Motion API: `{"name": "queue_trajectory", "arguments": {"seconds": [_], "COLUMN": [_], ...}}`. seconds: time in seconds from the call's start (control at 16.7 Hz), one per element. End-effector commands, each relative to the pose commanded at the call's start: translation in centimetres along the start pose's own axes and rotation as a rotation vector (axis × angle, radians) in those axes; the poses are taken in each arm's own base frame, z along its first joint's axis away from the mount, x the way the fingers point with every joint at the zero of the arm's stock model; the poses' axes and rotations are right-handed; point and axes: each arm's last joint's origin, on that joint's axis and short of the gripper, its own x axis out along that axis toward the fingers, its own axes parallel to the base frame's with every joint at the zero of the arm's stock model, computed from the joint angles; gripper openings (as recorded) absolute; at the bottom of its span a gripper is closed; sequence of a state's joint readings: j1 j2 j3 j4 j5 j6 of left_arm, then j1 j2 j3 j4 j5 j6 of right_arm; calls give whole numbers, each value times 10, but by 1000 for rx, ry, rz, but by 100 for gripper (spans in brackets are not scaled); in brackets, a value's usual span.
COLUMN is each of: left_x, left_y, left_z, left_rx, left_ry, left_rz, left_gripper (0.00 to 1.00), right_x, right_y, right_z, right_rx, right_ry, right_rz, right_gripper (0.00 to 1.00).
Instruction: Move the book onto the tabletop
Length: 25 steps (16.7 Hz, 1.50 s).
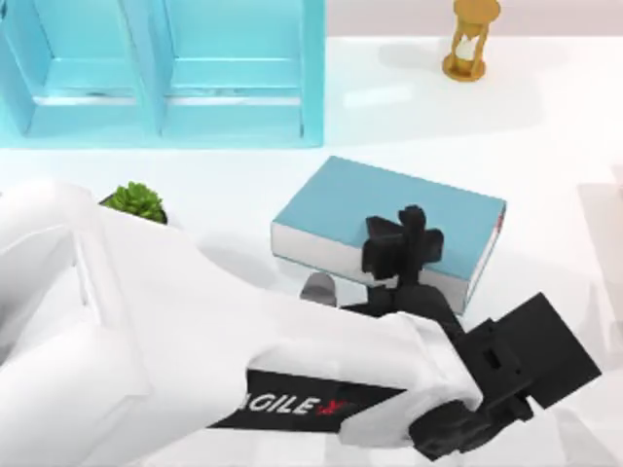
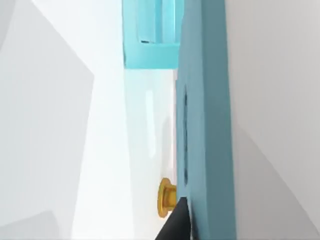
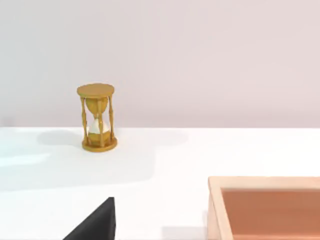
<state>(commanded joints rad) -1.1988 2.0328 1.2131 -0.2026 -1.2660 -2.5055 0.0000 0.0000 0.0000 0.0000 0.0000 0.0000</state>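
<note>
The left gripper (image 1: 404,238) of an AgileX arm pinches the near long edge of the book (image 1: 389,219), 1 finger lying across the teal cover and the other hidden beneath, as the hardcover sits over the middle of the white desk (image 1: 545,126), well in front of the light-blue cabinet (image 1: 165,73). A shadow under the book's near edge suggests it is held slightly clear of the surface or only just meeting it; the top view cannot settle which. In the left wrist view the teal cover (image 2: 205,125) runs edge-on beside a dark fingertip (image 2: 175,225), with the cabinet (image 2: 150,35) and a golden hourglass (image 2: 166,197) beyond. The book is out of the cabinet's shelves, so the carry looks largely done; what appears left is to set it flat, let go and back the arm away. A small green plant (image 1: 136,201) stands at the desk's left, the hourglass (image 1: 469,39) at the far side. The right arm's camera looks past a dark fingertip (image 3: 97,222) toward the hourglass (image 3: 97,117) and a wooden tray (image 3: 265,207); whether that gripper is spread cannot be told.
</note>
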Motion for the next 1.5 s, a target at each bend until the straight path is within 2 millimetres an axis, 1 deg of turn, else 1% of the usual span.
{"name": "queue_trajectory", "arguments": {"seconds": [0.24, 0.54, 0.9, 1.08, 1.5], "left_x": [-6, -4, 3, 3, 3], "left_y": [0, 2, 30, 30, 30], "left_z": [0, 0, -1, -1, -1], "left_rx": [-3, 2, 2, 2, 2], "left_ry": [3, -1, -1, -1, -1], "left_rz": [-4, -1, 0, 0, 0], "left_gripper": [0, 0, 0, 0, 53], "right_x": [0, 0, 0, 0, 0], "right_y": [0, 0, 0, 0, 0], "right_z": [0, 0, 0, 0, 0], "right_rx": [0, 0, 0, 0, 0], "right_ry": [0, 0, 0, 0, 0], "right_rz": [0, 0, 0, 0, 0], "right_gripper": [100, 100, 100, 100, 100]}}
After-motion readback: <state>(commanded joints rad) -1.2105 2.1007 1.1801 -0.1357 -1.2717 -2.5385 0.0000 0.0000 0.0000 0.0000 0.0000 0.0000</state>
